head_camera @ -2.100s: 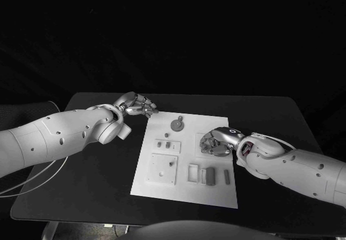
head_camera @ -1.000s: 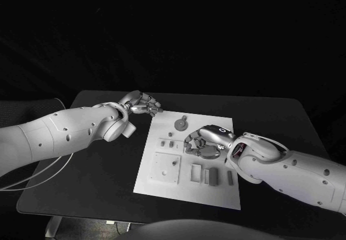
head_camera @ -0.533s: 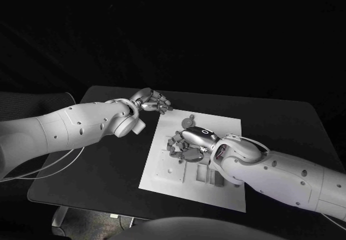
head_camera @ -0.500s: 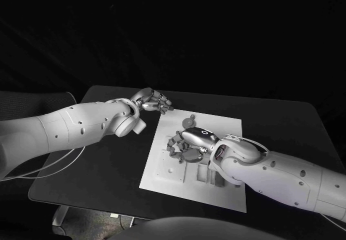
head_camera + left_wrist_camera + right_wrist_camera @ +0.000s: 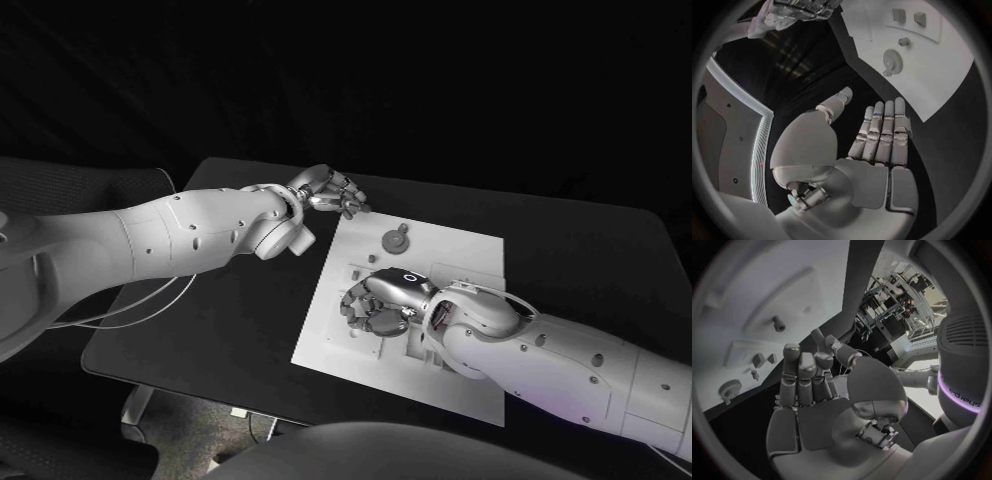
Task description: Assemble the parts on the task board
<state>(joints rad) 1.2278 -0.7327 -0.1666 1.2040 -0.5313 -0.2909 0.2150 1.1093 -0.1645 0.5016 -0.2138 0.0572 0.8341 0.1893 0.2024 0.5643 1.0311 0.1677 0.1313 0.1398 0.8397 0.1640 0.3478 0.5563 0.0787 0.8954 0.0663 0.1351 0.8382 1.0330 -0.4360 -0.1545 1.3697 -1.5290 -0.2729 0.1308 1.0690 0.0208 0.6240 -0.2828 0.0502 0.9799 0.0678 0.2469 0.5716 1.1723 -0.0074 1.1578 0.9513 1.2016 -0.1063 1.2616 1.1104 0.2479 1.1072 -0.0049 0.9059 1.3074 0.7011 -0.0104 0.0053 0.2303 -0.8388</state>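
Note:
The white task board [image 5: 450, 252] lies in the middle of the black table. A grey gear [image 5: 394, 241] lies on its far end, also seen as the gear [image 5: 892, 59] and the gear [image 5: 731, 388]. My right hand [image 5: 378, 303] hovers over the board's left-middle with its fingers curved downward, covering the parts beneath. The right wrist view shows the right hand [image 5: 811, 390] with nothing in its palm, a square raised plate [image 5: 786, 302] with a peg [image 5: 778, 324], and two small parts [image 5: 764, 359]. My left hand [image 5: 332, 190] hangs off the board's far left corner; the left hand [image 5: 879, 135] holds nothing, its fingers straight.
The black table [image 5: 216, 310] has bare room left of the board. My left forearm [image 5: 188, 235] reaches across that side. A white cable [image 5: 123, 310] hangs beside the table's left edge. Small parts [image 5: 907, 17] sit on the board [image 5: 942, 65].
The camera has shifted. My right hand has moved from right of the board's middle leftward across it, over the small parts. My left hand stays near the far left corner.

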